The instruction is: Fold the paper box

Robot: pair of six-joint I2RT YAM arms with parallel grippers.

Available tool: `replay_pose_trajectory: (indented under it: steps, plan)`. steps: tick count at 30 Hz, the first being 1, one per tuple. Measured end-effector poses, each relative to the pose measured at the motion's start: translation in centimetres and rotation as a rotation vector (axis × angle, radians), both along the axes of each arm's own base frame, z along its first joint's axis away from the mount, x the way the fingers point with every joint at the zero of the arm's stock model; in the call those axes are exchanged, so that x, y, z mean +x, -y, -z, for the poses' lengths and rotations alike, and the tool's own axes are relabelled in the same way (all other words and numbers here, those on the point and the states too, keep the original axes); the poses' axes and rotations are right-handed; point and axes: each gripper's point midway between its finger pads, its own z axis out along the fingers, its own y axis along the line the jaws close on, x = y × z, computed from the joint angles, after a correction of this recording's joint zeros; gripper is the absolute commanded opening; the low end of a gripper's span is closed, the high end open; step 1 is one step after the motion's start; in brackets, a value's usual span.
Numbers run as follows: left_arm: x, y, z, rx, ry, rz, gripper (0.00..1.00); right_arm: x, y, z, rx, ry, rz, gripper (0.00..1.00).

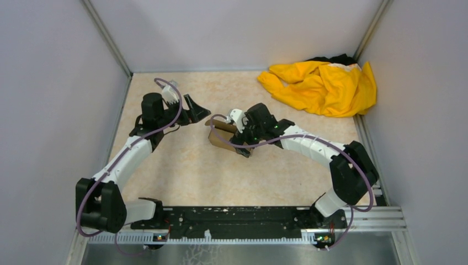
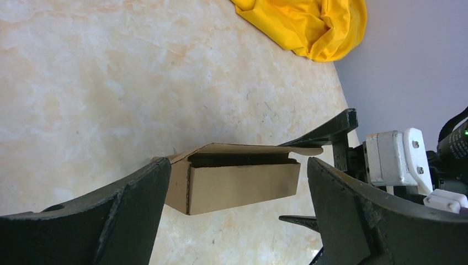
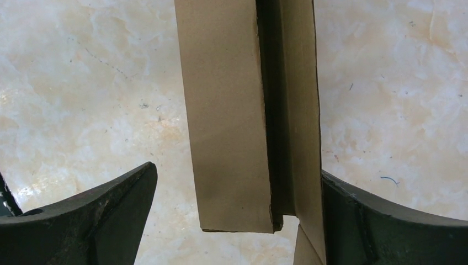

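The paper box (image 1: pixel 221 142) is a small brown cardboard carton lying on the marbled table mid-field. In the left wrist view the paper box (image 2: pixel 237 179) shows its long side, with the lid slightly raised over a dark gap. My left gripper (image 2: pixel 237 221) is open and faces the box from a short distance, touching nothing; from above the left gripper (image 1: pixel 200 113) sits just left of the box. My right gripper (image 3: pixel 237 221) is open over one end of the paper box (image 3: pixel 232 121). Its right finger (image 3: pixel 381 226) lies against the box's raised lid and its left finger (image 3: pixel 94 221) stands apart.
A crumpled yellow cloth (image 1: pixel 323 85) lies in the far right corner, also visible as the yellow cloth (image 2: pixel 309 25) in the left wrist view. Grey walls (image 1: pixel 60 83) enclose the table on three sides. The arm bases stand on a black rail (image 1: pixel 237 221) at the near edge.
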Motion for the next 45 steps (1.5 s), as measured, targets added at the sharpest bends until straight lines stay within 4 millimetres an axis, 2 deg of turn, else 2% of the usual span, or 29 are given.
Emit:
replay_pose_trajectory:
  steps: [8, 15, 20, 24, 27, 32, 39, 45]
  plan:
    - [-0.1, 0.0, 0.5, -0.003, -0.014, 0.009, 0.99, 0.7, 0.8, 0.9, -0.065, 0.026, 0.042, 0.97]
    - [-0.2, -0.2, 0.8, -0.004, -0.023, 0.008, 0.99, 1.0, 1.6, 2.9, -0.134, 0.006, 0.071, 0.83]
    - [-0.2, -0.3, 1.0, -0.005, -0.027, 0.009, 0.99, 1.0, 1.7, 3.0, -0.139, 0.005, 0.077, 0.73]
    - [-0.2, -0.4, 0.9, -0.007, -0.028, 0.011, 0.99, 1.0, 1.7, 2.9, -0.135, 0.004, 0.081, 0.73]
    - [-0.2, -0.4, 1.0, -0.007, -0.028, 0.011, 0.99, 1.1, 1.6, 2.8, -0.13, 0.006, 0.081, 0.81]
    - [-0.3, -0.3, 1.1, -0.009, -0.034, 0.017, 0.99, 1.3, 1.3, 2.3, -0.112, 0.022, 0.082, 0.84]
    - [-0.3, -0.2, 1.3, -0.011, -0.039, 0.023, 0.99, 1.6, 1.0, 0.7, -0.071, 0.055, 0.087, 0.68]
    - [-0.4, -0.3, 1.3, -0.013, -0.039, 0.024, 0.99, 1.5, 0.9, 0.6, -0.063, 0.052, 0.087, 0.55]
